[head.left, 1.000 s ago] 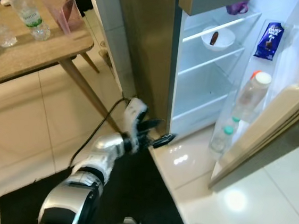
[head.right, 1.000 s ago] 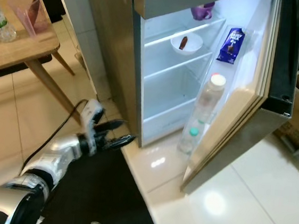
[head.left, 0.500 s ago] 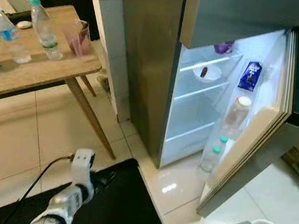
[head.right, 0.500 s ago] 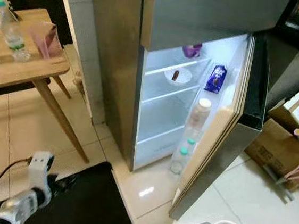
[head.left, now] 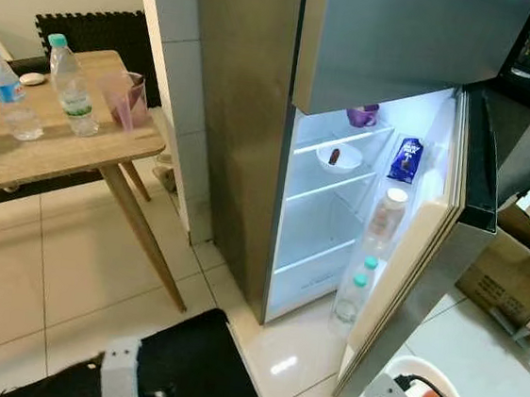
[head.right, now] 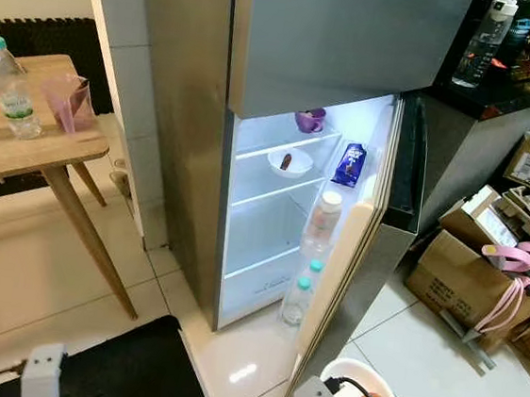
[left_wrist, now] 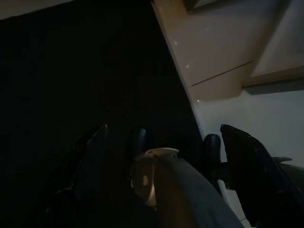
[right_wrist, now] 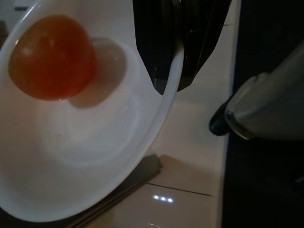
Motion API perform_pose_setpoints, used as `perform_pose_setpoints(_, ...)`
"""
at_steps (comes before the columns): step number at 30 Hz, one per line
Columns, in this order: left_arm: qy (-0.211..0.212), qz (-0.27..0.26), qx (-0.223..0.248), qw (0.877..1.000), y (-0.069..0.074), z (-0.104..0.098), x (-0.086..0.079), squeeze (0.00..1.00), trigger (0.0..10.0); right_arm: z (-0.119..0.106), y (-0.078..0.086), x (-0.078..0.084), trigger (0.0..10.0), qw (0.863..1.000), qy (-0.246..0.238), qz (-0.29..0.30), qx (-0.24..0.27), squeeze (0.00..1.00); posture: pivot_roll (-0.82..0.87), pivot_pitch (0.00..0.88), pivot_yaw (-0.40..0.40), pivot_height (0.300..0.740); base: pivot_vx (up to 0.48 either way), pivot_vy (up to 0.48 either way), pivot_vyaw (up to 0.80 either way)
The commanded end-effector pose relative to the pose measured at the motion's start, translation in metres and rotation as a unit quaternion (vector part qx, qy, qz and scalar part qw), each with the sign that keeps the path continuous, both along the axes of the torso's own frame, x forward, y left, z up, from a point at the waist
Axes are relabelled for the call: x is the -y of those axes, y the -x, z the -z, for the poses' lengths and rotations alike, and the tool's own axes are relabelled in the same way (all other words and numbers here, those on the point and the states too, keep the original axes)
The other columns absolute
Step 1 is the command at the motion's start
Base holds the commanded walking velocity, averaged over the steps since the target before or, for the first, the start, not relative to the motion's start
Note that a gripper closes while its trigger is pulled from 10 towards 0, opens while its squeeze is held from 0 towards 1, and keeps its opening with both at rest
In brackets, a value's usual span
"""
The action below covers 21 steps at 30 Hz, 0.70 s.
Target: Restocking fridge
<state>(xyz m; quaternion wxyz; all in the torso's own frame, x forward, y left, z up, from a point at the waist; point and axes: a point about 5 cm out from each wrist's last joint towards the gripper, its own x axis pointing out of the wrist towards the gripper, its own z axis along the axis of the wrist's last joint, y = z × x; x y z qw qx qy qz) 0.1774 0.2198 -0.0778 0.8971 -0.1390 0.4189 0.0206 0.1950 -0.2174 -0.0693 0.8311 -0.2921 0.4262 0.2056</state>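
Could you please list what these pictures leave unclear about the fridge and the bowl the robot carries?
- Bowl held by the right hand: head views cut it off at the bottom edge.
- Orange item: round, kind unclear.
- Dairy Milk bag in the fridge door: fine print too small.
- Left hand: dark wrist view.

A tall fridge (head.right: 319, 43) with a brushed, matt steel skin stands at the centre of the frame; its open lower door (head.right: 358, 256) shows smooth white plastic lining and clear shelves. The floor tiles (head.right: 48, 280) are pale and glossy, mirroring the fridge light. A matt black mat (head.left: 200, 362) lies at the lower left. The wooden table (head.left: 52, 152) at the upper left has a dull grain. Clear plastic bottles (head.left: 68, 88) stand on it. A glossy white bowl (right_wrist: 95, 142) holds a smooth orange fruit (right_wrist: 52, 57)
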Motion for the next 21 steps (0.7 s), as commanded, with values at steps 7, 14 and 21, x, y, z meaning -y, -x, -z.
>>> perform_pose_setpoints(7,0.002,0.015,-0.003,1.0,-0.005,0.001,0.014,0.0,10.0,0.0,-0.002,-0.034,10.0,0.992,-0.116,-0.039,-0.028,0.0,-0.09,0.013,-0.028,0.74,0.0,0.0,0.0)
perform_pose_setpoints(14,0.003,0.021,-0.01,1.0,-0.004,0.002,0.018,0.0,10.0,-0.002,-0.005,-0.051,10.0,0.983,-0.156,-0.087,-0.044,0.0,-0.09,0.017,-0.025,0.74,0.0,0.0,0.0)
perform_pose_setpoints(21,0.004,0.034,-0.017,0.999,-0.001,0.005,0.024,0.0,10.0,-0.014,-0.015,-0.071,10.0,0.96,-0.203,-0.182,-0.058,0.0,-0.09,0.015,-0.021,0.74,0.0,0.0,0.0)
